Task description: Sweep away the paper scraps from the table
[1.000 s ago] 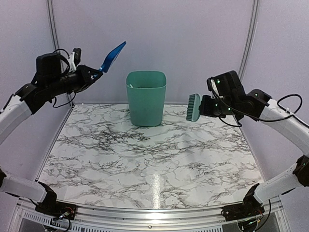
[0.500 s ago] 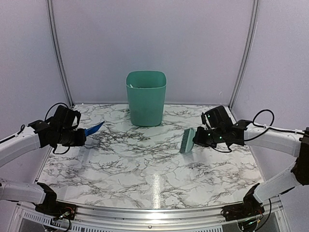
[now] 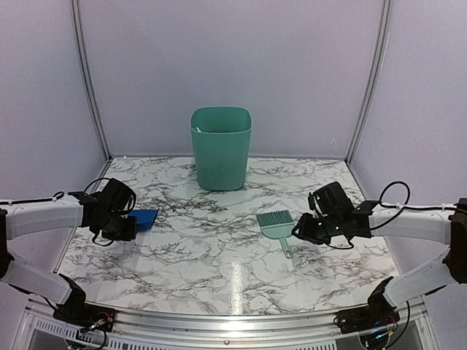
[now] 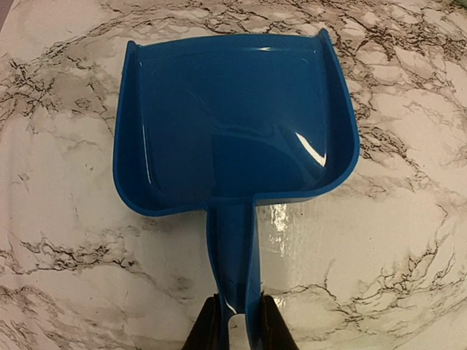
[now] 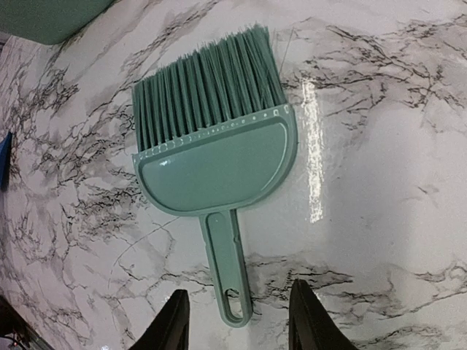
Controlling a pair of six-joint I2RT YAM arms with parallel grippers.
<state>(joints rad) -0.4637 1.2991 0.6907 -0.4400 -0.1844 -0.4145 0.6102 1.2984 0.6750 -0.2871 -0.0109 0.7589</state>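
Top external: left gripper (image 3: pixel 133 223) clamps dustpan (image 3: pixel 147 217), brush (image 3: pixel 276 221) lies flat.

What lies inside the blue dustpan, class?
Nothing: the blue dustpan shows only its bare glossy floor with light glints. The table beneath it is covered, and the left tool hides the handle's end.

Bright, even overhead light. Glare streak on table (image 5: pixel 379 182) just beside brush (image 5: pixel 219 157), specular spots inside dustpan (image 4: pixel 233 124). Soft shadows, wrist views sharp, edges bowed.
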